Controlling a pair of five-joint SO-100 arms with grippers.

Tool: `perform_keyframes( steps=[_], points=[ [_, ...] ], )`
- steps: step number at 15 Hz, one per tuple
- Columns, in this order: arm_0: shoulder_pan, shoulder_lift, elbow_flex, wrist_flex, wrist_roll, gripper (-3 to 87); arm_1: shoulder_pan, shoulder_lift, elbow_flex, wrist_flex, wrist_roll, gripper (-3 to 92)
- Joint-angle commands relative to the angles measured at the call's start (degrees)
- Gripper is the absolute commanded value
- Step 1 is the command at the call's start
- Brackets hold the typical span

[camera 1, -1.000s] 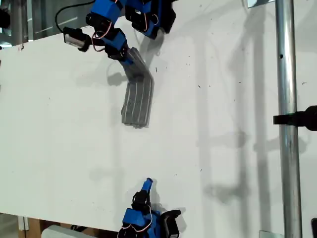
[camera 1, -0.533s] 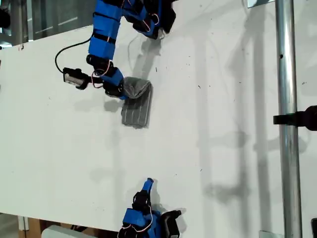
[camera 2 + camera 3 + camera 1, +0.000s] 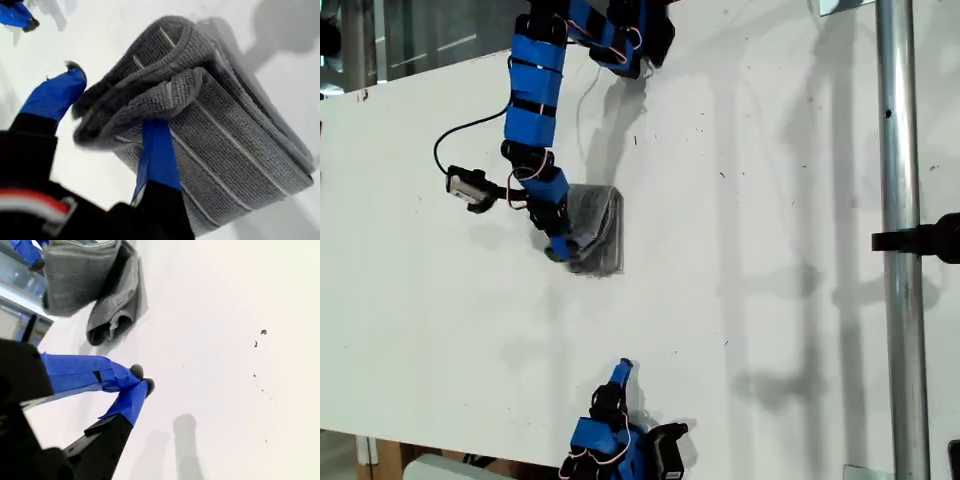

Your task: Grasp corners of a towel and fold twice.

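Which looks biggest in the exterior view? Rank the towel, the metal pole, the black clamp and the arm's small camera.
1. metal pole
2. towel
3. black clamp, though cropped by the frame
4. small camera

The white table (image 3: 770, 300) is seen from overhead in the exterior view, while the folded towel (image 3: 225, 150), shared by all three views, is filled close-up in the first wrist view and glimpsed farther off, low across the tabletop, in the second wrist view.
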Motion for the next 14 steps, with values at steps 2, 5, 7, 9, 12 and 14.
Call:
perform_keyframes(
  steps=[2,5,7,9,12,14],
  points=[
    [0.53,0.35,-0.53,-1.23,-0.79,-2.8,2.55,9.14,-3.08,-3.87,-1.32,13.5],
    [0.53,0.35,0.62,-1.41,-1.41,-2.2,6.77,22.06,3.78,2.29,-2.99,13.5],
    [0.26,0.35,1.85,-1.23,-4.39,4.6,9.14,40.78,18.28,8.0,-3.16,13.5],
    [0.44,0.35,3.16,-2.2,-3.43,11.9,8.35,66.09,36.12,10.81,-2.9,13.5],
    [0.97,0.35,3.52,-2.2,0.26,11.0,5.89,100.28,56.16,27.69,5.01,-0.3],
    [0.97,0.35,3.6,0.97,1.49,10.5,4.31,99.93,59.24,33.05,7.38,-0.3]
  ],
)
